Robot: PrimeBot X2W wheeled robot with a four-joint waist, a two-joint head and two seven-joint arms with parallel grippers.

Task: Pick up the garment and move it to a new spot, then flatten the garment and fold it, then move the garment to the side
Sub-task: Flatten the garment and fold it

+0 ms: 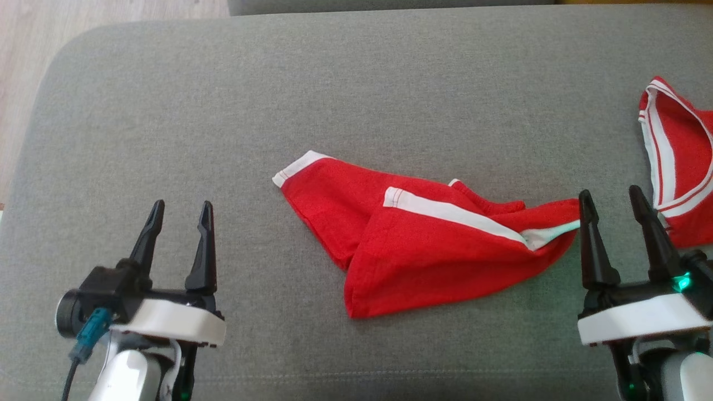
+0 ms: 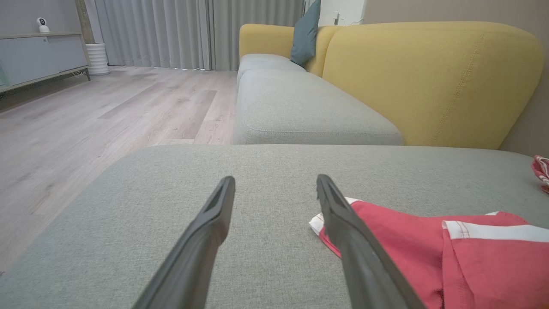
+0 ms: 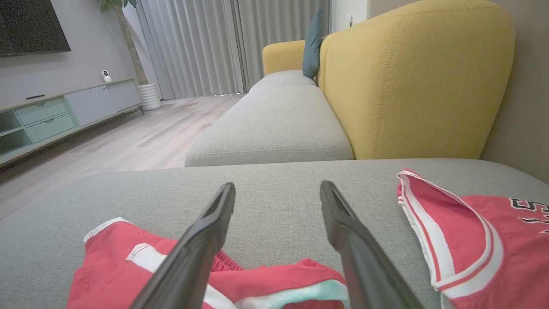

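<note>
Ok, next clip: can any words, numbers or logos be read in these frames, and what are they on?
Black block lettering on the red jersey, at the right edge of the right wrist view: cut off by the frame, so only fragments of letters show and it can't be read.
Crumpled red garment: no print visible, only white stripes.
Nothing else readable.

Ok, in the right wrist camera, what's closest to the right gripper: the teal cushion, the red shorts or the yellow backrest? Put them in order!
1. The red shorts, lying just under the right gripper.
2. The yellow backrest, ahead and to the right.
3. The teal cushion, far back on the sofa.
</note>
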